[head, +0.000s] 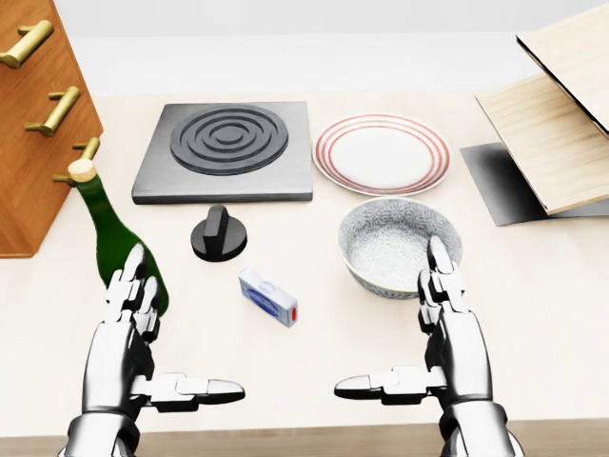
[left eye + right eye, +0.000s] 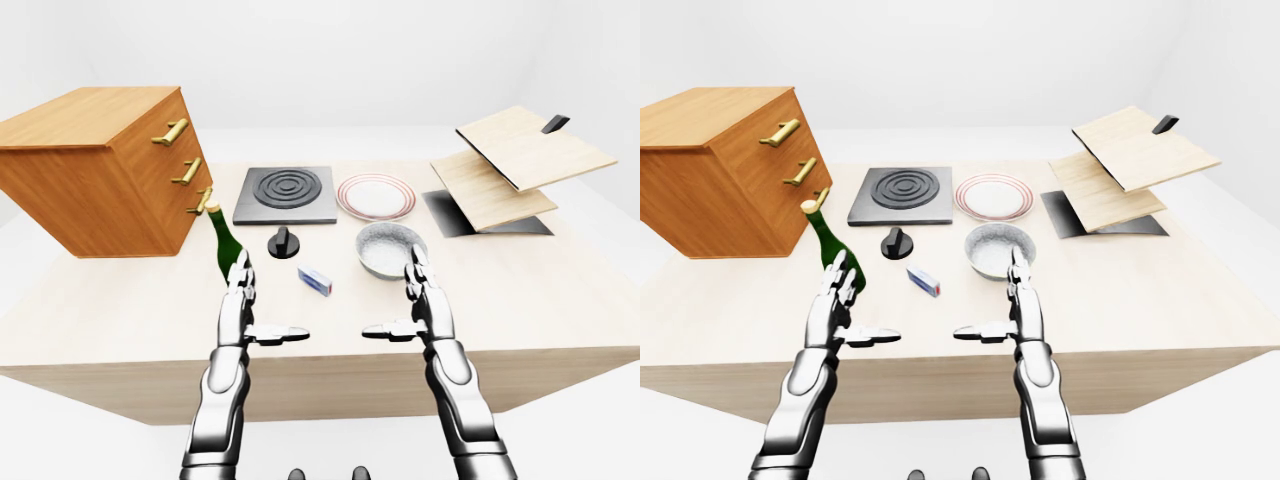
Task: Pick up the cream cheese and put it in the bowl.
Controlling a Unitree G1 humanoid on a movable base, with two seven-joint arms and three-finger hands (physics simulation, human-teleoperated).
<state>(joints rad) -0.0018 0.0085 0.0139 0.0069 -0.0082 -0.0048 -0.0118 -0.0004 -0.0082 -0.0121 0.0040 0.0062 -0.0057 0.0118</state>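
Observation:
The cream cheese [image 1: 267, 297] is a small white and blue box lying flat on the table, between my two hands and a little above them in the head view. The speckled grey bowl [image 1: 400, 244] stands empty to its right, below the plate. My left hand [image 1: 169, 352] hovers open at the lower left, fingers up and thumb pointing inward. My right hand [image 1: 409, 343] mirrors it at the lower right, open, its fingertips [image 1: 439, 255] overlapping the bowl's near rim. Neither hand touches anything.
A green bottle [image 1: 119, 248] stands right behind my left hand. A black knob [image 1: 219, 234], a black hob plate [image 1: 228, 148] and a red-rimmed plate [image 1: 383, 153] lie higher up. A wooden drawer chest [image 2: 100, 165] is at left, wooden boards [image 2: 520, 160] at right.

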